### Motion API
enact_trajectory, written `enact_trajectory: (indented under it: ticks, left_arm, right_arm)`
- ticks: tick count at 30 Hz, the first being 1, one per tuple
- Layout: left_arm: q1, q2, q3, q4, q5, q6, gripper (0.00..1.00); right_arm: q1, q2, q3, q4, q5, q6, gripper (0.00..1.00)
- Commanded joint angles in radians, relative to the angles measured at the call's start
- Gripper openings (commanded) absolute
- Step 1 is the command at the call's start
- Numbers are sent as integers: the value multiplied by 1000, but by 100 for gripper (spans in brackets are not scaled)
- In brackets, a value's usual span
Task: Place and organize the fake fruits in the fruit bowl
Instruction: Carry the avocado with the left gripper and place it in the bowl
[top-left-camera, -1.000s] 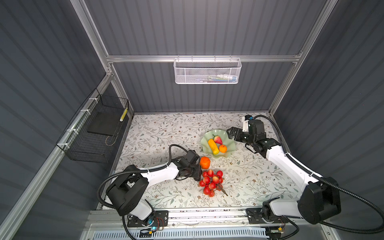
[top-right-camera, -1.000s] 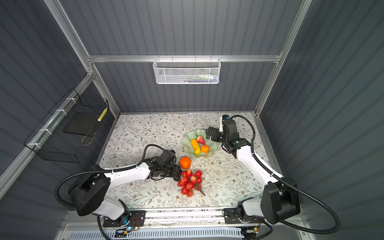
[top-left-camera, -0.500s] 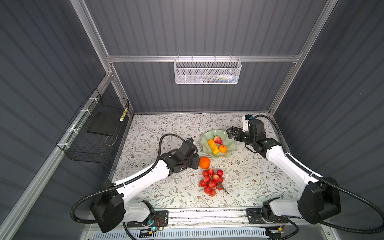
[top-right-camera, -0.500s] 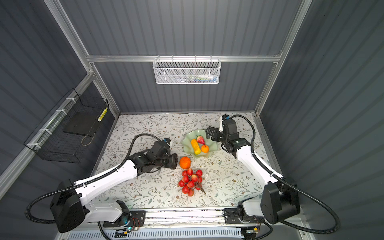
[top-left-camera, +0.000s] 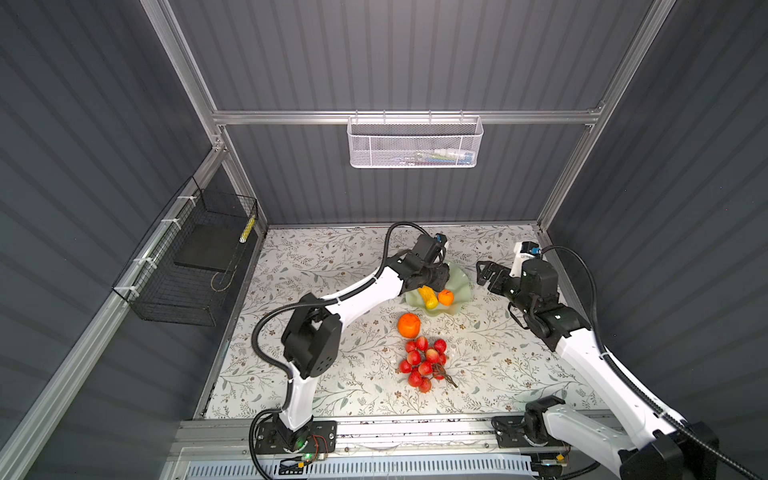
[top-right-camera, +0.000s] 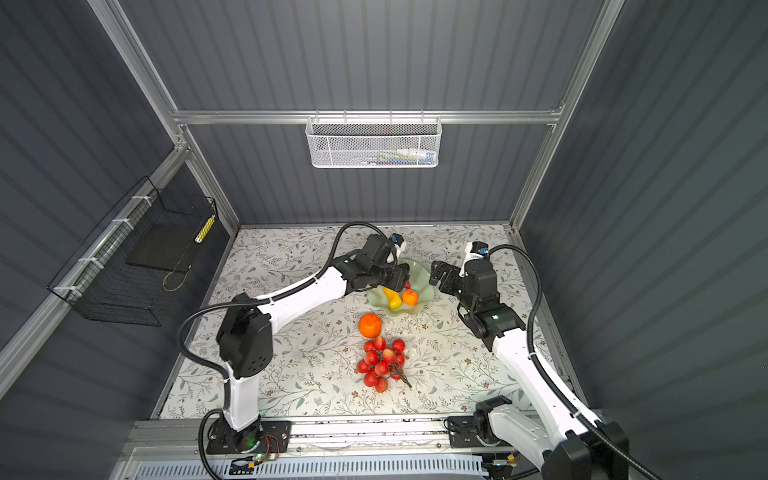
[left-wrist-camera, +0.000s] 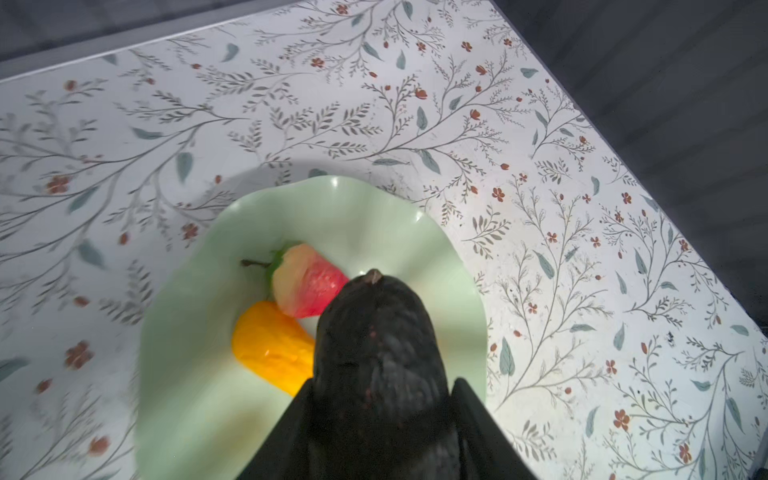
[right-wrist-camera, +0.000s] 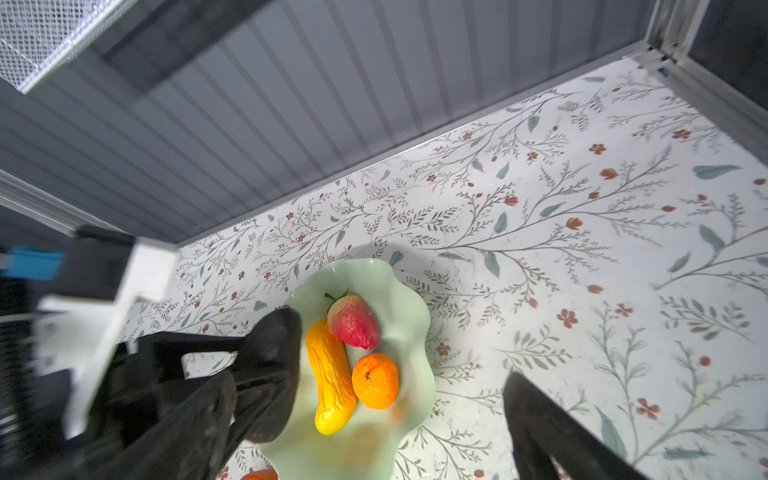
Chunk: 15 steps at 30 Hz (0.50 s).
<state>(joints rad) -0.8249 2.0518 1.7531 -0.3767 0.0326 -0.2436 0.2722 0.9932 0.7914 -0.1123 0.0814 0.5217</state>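
My left gripper (top-left-camera: 436, 276) (left-wrist-camera: 382, 381) is shut on the dark avocado (left-wrist-camera: 376, 332) (right-wrist-camera: 272, 353), which hangs above the near-left part of the mint-green fruit bowl (top-left-camera: 459, 286) (top-right-camera: 424, 278) (left-wrist-camera: 374, 195) (right-wrist-camera: 401, 291). In the bowl lie a red strawberry (left-wrist-camera: 307, 282) (right-wrist-camera: 353, 322), a yellow corn-like piece (top-left-camera: 429, 297) (left-wrist-camera: 270, 349) (right-wrist-camera: 332, 374) and a small orange (top-left-camera: 446, 297) (top-right-camera: 409, 297) (right-wrist-camera: 376, 380). The large orange (top-left-camera: 409, 325) (top-right-camera: 370, 325) and the red berry cluster (top-left-camera: 424, 363) (top-right-camera: 380, 363) rest on the table in front of the bowl. My right gripper (top-left-camera: 486, 272) (top-right-camera: 440, 272) (right-wrist-camera: 368, 380) hovers open and empty beside the bowl's right rim.
A white mesh basket (top-left-camera: 415, 141) hangs on the back wall. A black wire basket (top-left-camera: 191, 266) hangs on the left wall. The floral tabletop (top-left-camera: 332, 257) ends at the grey walls behind and on both sides.
My left arm has lifted from the table beside the large orange and swung back and right, carrying the avocado over the bowl. The right arm has moved a little.
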Motion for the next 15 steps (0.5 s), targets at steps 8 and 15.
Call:
enact_trajectory:
  ticks: [8,15]
  left_arm:
    - [-1,298,283,55,97,-10,39]
    - [-1,332,280,72,70,-48,63]
  right_arm:
    - [-10,-55,-32,-22,38,22,99]
    - [-14,-41,-27,-14,27,19,99]
